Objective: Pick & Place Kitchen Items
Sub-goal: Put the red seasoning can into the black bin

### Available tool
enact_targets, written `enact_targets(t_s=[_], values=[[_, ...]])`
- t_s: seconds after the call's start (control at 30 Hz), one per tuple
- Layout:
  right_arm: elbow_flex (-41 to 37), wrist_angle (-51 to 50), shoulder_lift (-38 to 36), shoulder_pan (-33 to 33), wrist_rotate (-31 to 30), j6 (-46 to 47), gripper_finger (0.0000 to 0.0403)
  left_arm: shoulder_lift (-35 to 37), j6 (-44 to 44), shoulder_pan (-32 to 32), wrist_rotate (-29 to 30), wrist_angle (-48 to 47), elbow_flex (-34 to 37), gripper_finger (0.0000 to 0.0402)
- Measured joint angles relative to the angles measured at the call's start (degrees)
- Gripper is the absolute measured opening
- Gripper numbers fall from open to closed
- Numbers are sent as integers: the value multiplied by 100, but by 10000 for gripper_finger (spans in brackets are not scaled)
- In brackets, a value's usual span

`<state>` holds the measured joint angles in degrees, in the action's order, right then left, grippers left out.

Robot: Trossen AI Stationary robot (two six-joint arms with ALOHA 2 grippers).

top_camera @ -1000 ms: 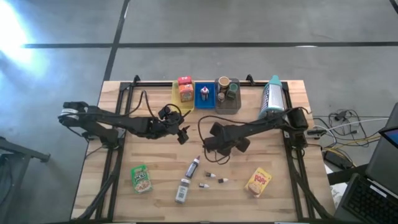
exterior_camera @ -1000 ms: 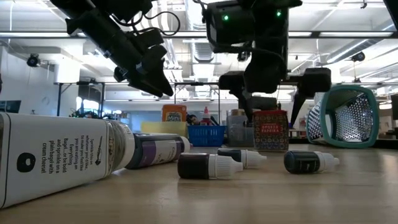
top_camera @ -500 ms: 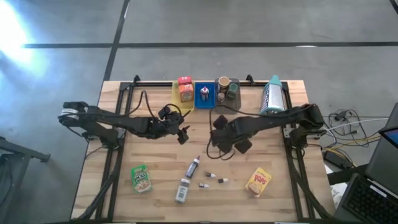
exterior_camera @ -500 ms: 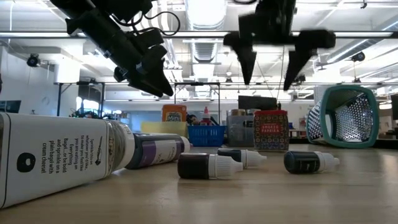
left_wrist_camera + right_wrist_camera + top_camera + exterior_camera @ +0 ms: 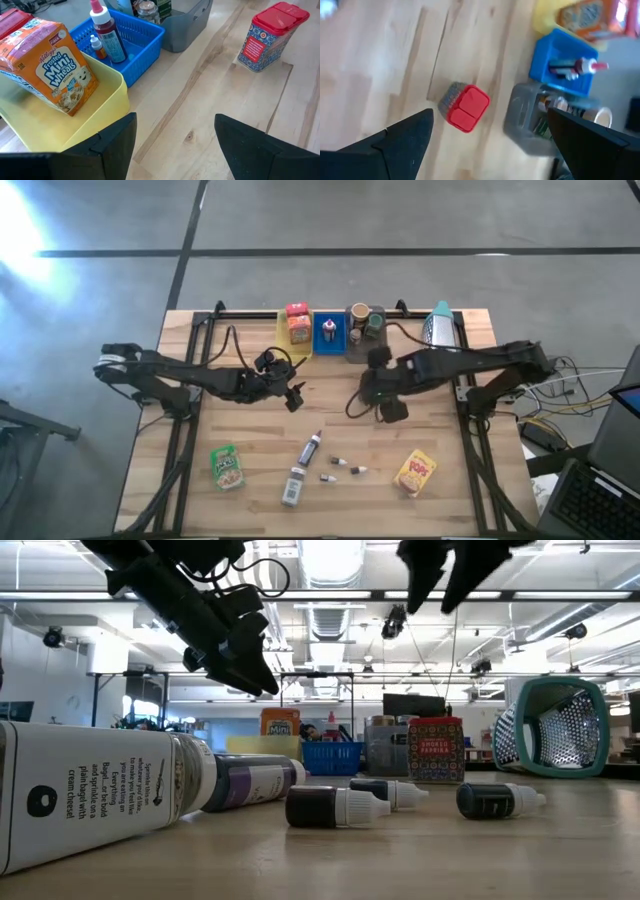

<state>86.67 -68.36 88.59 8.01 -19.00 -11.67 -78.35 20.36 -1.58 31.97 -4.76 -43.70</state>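
Note:
My right gripper point(image 5: 372, 390) hangs open, high over the middle of the table; its fingers show at the top of the low view point(image 5: 440, 575). A red-lidded spice tin point(image 5: 465, 107) stands upright on the table below it, also in the low view point(image 5: 435, 750). My left gripper point(image 5: 295, 402) waits open in the air left of centre point(image 5: 175, 120). Lying on the near part of the table are a dark bottle point(image 5: 310, 448), a white-labelled jar point(image 5: 293, 485), three vials point(image 5: 340, 463), a green pouch point(image 5: 228, 467) and a yellow pouch point(image 5: 416, 473).
Along the far edge stand a yellow tray point(image 5: 283, 340) with cereal boxes, a blue tray point(image 5: 329, 338) with a red-capped bottle, and a grey tray point(image 5: 366, 348) with a cup and a jar. A teal-rimmed box grater point(image 5: 438, 332) lies on its side at far right. Cables loop across the table's middle.
My right gripper has risen from around the red-lidded tin, staying open. The tin stays standing where it was. My left arm has kept still.

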Motion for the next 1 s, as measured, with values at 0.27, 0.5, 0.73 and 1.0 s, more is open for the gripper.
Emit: enact_targets(t_s=[0.27,0.5,0.73,1.0], values=[[-6,-12,-645,0,97,1405,384,0,0,-1,2,0,2,273],[-7,-6,-1192,-2,286,2161,384,0,0,0,2,0,2,273],[-20,6,-1591,-2,265,2878,384,0,0,-1,1,0,1,273],[-346,40,-1700,0,55,3921,384,0,0,-2,2,0,2,273]])
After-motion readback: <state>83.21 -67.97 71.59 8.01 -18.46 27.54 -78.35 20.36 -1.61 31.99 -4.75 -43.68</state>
